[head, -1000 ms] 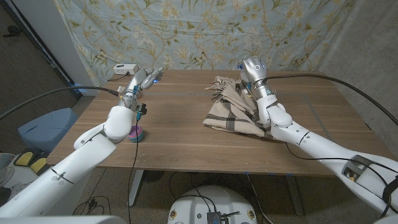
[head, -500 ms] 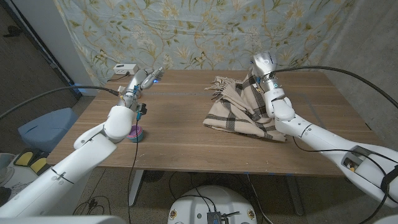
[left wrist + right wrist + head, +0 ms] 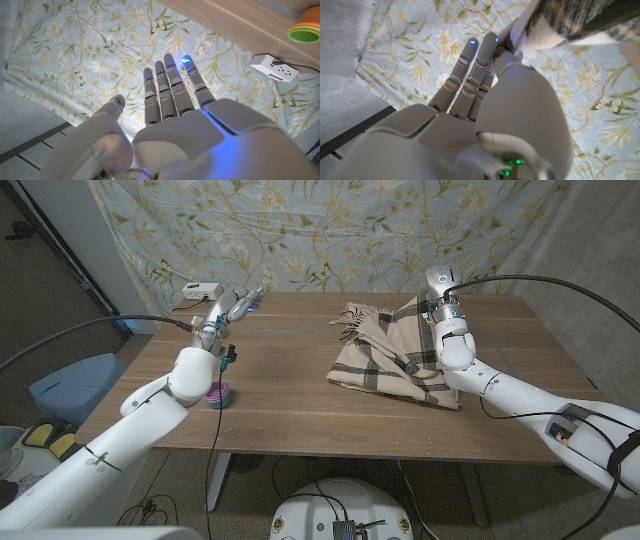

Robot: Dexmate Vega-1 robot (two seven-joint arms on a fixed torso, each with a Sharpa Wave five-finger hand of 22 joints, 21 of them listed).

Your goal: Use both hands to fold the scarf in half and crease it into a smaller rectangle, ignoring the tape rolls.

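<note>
The scarf [image 3: 392, 356] lies bunched on the wooden surface [image 3: 290, 405] at about 2 o'clock from its centre, its fringed end toward 12 o'clock and its plaid body spread toward 4 o'clock. The right hand [image 3: 438, 283] is raised above the far right corner of the cloth and pinches a lifted edge of it; the right wrist view shows fabric caught at the fingertips [image 3: 496, 40], with the other fingers extended alongside. This hold raises one corner clear of the pile, which is judged to be the preparation for drawing that edge across to form the fold. The raised portion hangs in a peak, so the cloth below remains wrinkled and is not yet a flat rectangle. The left hand [image 3: 232, 307] hovers near the far left edge of the surface at about 10 o'clock, well apart from the scarf, fingers extended and apart, holding nothing; the left wrist view shows the straight fingers [image 3: 172, 85] against the patterned curtain [image 3: 330, 230]. Since the task requires both hands, the left hand is judged to be out of working position. A tape roll [image 3: 218, 393] sits at 9 o'clock beside the left arm, and a white power strip [image 3: 202, 290] rests at the far left corner; both are irrelevant to the fold.
</note>
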